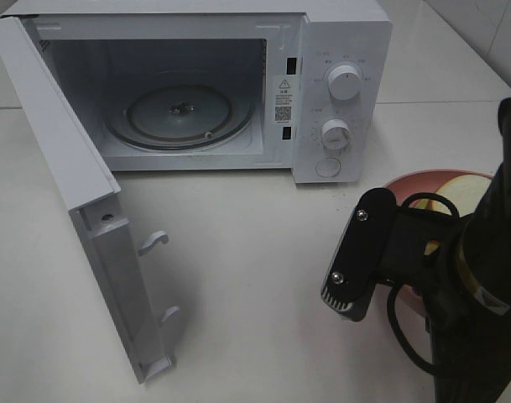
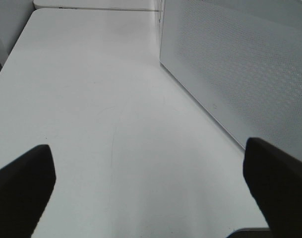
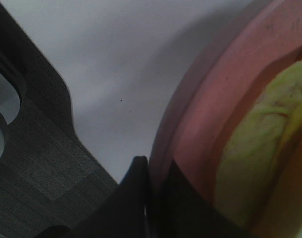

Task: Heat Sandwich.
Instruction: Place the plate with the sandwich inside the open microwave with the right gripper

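- Right gripper (image 3: 150, 171) is pinching the pink plate (image 3: 200, 114) at its rim, jaws nearly closed.
- Sandwich (image 1: 456, 186) is sitting on that plate, right of the microwave (image 1: 339, 50).
- Left gripper (image 2: 148, 171) is hanging wide open, empty, beside the open door (image 1: 79, 168).
- Likely step: plate pickup; next is calling for a level lift onto the turntable (image 1: 179, 117).

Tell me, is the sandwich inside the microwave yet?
No, the turntable is bare and the sandwich sits on the pink plate outside the microwave.

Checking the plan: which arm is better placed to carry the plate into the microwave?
Right: the right pincer is shut on the plate rim, sandwich aboard; the left pincer stands open, empty, beside the door.
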